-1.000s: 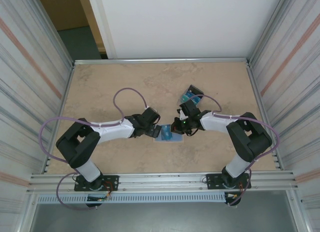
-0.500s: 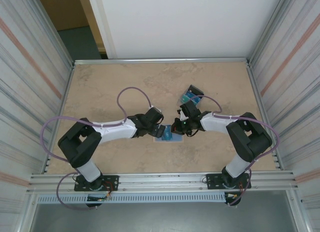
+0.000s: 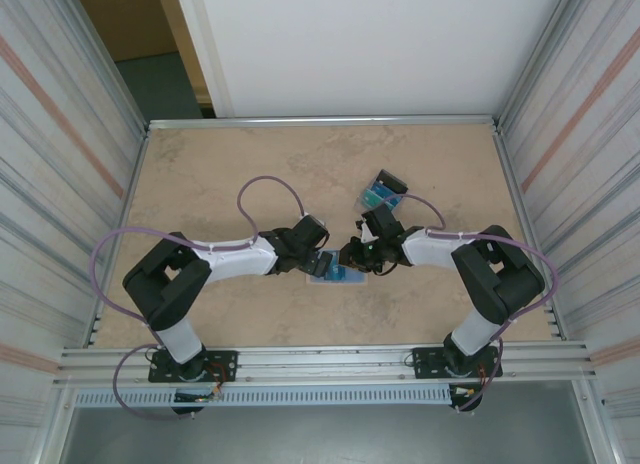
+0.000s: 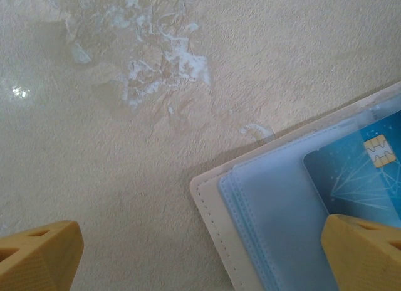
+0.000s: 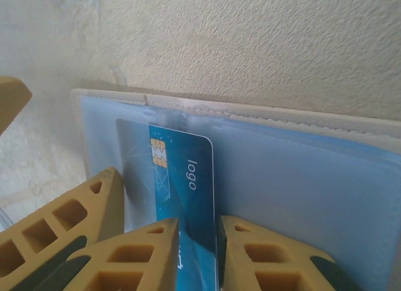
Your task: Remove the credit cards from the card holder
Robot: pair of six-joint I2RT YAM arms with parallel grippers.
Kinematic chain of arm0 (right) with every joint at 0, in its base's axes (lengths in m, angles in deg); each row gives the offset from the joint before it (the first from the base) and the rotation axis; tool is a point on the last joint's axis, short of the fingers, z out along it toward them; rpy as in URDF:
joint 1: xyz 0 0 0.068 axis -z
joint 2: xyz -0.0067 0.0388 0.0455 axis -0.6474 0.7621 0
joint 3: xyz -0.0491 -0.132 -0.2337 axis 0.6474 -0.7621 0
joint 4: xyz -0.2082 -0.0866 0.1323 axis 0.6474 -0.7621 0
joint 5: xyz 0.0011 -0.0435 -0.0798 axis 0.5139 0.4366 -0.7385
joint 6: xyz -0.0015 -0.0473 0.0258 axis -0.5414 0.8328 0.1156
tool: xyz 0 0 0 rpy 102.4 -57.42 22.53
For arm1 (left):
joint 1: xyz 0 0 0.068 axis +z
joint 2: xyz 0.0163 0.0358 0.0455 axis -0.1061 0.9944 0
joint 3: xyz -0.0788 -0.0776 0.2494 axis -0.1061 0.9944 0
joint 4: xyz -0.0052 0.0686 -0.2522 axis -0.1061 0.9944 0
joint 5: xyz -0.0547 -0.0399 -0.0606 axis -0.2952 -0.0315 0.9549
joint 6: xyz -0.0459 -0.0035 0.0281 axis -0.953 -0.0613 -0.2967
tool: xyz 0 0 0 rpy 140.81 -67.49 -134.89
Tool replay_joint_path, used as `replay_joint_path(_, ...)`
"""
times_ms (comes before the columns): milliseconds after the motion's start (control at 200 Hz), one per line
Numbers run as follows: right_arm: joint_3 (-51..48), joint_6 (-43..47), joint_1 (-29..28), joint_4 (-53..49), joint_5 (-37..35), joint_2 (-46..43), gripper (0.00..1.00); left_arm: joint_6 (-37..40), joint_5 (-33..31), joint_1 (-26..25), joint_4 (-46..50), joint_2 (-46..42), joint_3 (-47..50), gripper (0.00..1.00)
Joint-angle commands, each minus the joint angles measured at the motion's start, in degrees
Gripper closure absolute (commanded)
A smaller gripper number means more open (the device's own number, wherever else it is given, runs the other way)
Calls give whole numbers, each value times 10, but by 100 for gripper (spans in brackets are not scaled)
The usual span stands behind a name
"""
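Pointing chip-first away from right end effector (image 5: 199, 227): card (image 5: 183, 172).

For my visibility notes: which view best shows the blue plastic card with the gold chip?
Right wrist: the blue plastic chip card sits centred, between the fingers of the right gripper, chip and print readable. Left wrist catches its chip corner at the edge. Top external gives a small blue patch.

Glossy card (image 5: 182, 190), matt stitched holder (image 5: 301, 172)
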Motion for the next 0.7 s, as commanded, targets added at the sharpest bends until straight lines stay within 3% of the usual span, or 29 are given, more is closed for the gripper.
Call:
replay_joint_path(0, -16, -18, 5, 2, -4, -7, 76, -9, 6, -3, 36, 17, 10, 1)
replay_joint_path(697, -51, -48, 15, 140, 68, 0, 86, -22, 17, -3, 38, 17, 13, 1)
